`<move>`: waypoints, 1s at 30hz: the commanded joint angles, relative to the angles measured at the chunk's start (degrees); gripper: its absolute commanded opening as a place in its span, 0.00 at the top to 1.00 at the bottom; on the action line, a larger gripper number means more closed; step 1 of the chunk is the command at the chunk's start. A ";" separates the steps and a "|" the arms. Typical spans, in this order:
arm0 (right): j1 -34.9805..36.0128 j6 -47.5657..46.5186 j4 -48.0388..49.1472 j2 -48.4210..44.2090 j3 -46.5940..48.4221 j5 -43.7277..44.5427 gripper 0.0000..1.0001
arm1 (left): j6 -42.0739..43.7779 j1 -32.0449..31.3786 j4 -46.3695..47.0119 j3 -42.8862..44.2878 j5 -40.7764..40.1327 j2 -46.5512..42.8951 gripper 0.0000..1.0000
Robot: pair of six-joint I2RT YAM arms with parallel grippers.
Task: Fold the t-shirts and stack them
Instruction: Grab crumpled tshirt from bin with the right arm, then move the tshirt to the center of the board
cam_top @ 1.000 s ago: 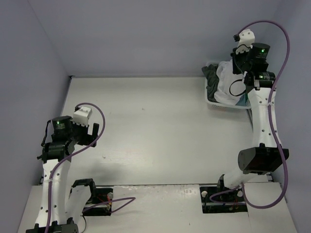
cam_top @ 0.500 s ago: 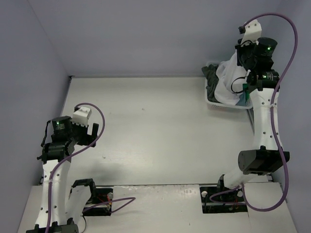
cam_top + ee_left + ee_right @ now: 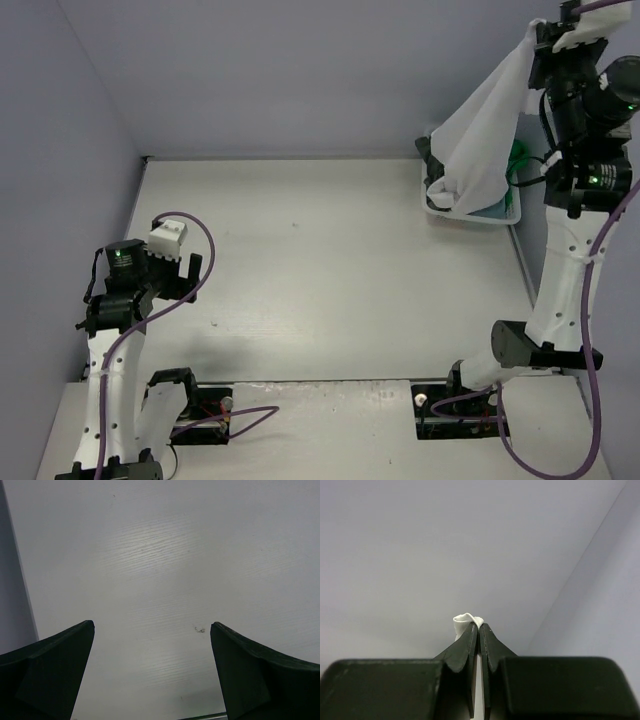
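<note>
My right gripper (image 3: 538,38) is raised high at the back right, shut on a corner of the white t-shirt (image 3: 485,140). The shirt hangs stretched from the jaws down into the white laundry basket (image 3: 470,216). In the right wrist view a tuft of the white t-shirt (image 3: 462,622) pokes out beside the tips of the right gripper (image 3: 479,626), whose jaws are pressed together. A bright green shirt (image 3: 517,156) and a dark grey shirt (image 3: 427,152) show in the basket. My left gripper (image 3: 180,272) hovers open over the table's left side, and the left gripper (image 3: 152,626) has nothing between its fingers.
The white table (image 3: 320,260) spreads between the two arms. The basket stands at the back right corner against the wall. A small dark scuff (image 3: 199,629) marks the tabletop under the left gripper. Purple cables loop off both arms.
My right gripper has risen sharply up and to the right, pulling the white t-shirt up out of the basket into a long hanging drape. The left arm has not moved.
</note>
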 commanded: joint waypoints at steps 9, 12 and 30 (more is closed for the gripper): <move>0.12 7.73 12.51 -11.43 6.39 -14.35 1.00 | 0.70 0.91 1.99 0.87 0.10 0.33 0.06; -0.58 14.49 10.67 -11.52 6.65 -22.85 1.00 | 0.70 0.91 1.90 0.96 0.10 0.42 0.06; 4.24 40.36 11.29 -2.39 -5.99 -63.84 1.00 | 0.61 1.35 2.07 1.13 0.10 1.47 0.06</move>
